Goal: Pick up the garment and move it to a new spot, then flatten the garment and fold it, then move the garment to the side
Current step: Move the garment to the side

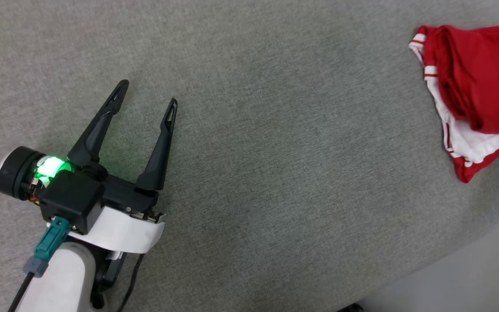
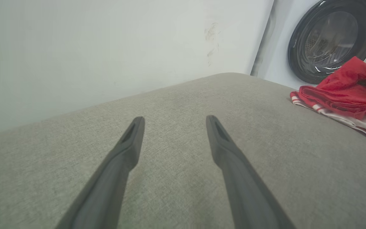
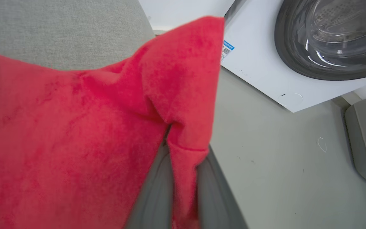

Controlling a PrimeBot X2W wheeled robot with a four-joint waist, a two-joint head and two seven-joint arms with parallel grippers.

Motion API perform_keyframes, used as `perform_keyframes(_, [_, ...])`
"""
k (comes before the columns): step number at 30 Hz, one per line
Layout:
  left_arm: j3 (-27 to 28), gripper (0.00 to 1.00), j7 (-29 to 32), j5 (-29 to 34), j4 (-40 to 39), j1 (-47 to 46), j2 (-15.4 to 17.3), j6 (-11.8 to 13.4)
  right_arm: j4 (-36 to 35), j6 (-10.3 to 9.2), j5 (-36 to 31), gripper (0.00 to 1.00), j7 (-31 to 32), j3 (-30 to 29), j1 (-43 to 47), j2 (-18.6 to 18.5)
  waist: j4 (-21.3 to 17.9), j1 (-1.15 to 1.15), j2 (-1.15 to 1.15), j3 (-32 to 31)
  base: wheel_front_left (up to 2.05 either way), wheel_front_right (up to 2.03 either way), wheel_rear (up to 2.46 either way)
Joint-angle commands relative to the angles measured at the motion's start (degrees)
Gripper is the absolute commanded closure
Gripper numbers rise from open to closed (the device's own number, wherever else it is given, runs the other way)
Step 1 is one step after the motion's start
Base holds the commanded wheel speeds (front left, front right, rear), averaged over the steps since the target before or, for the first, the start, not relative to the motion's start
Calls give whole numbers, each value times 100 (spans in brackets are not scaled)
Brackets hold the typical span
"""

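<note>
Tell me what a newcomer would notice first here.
The red garment lies bunched at the upper right of the grey surface, a fold pinched in the shut right claw. The left claw is open at lower left, and a washing machine's round door stands behind.

left hand (image 1: pixel 147 92): fingers spread, lower left | garment (image 1: pixel 479 86): bunched, upper right | grey surface (image 1: pixel 297 151) beneath

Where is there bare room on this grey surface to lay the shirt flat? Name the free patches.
The widest bare patch is the middle of the grey surface, between the open left tool and the bunched shirt. Ahead of the left tool it is also bare. It is crowded at the right of the head view, where the shirt is heaped.
</note>
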Motion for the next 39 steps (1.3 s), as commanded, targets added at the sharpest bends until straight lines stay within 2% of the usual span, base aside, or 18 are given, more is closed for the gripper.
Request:
perform_keyframes(1, [11,0,18,3,-39,-68,30,18,132,-8,-138,47,-221,-110,-105,82,27,-1,0,123,0,0,0])
perform_keyframes(2, [8,0,14,-5,-41,-68,39,21,252,-7,-201,0,-283,-186,-135,132,40,-1,0,125,0,0,0])
perform_keyframes(8, [-19,0,-56,-48,47,-26,13,46,695,-8,-715,0,-907,-613,-315,124,119,-1,0,-22,0,0,0])
perform_keyframes(10, [-33,0,-112,-82,120,19,-25,66,694,-6,-713,0,-1150,-644,-324,285,142,-1,0,-150,0,0,0])
perform_keyframes(16, [-101,0,-401,-204,503,184,-262,183,425,-7,-593,0,-1496,-573,40,312,338,-1,0,-783,0,0,0])
perform_keyframes(29, [-48,0,-783,-479,1096,891,-713,543,-1237,-6,154,0,-1560,-150,1802,578,1021,-1,0,-2065,0,0,0])
perform_keyframes(38, [109,0,-869,-621,1374,1289,-864,698,-2742,-6,448,0,-1160,160,3047,1087,1555,-1,0,-2583,0,0,0])
perform_keyframes(39, [109,0,-869,-621,1374,1289,-864,698,-2742,-6,448,0,-1160,160,3047,1087,1555,-1,0,-2583,0,0,0])
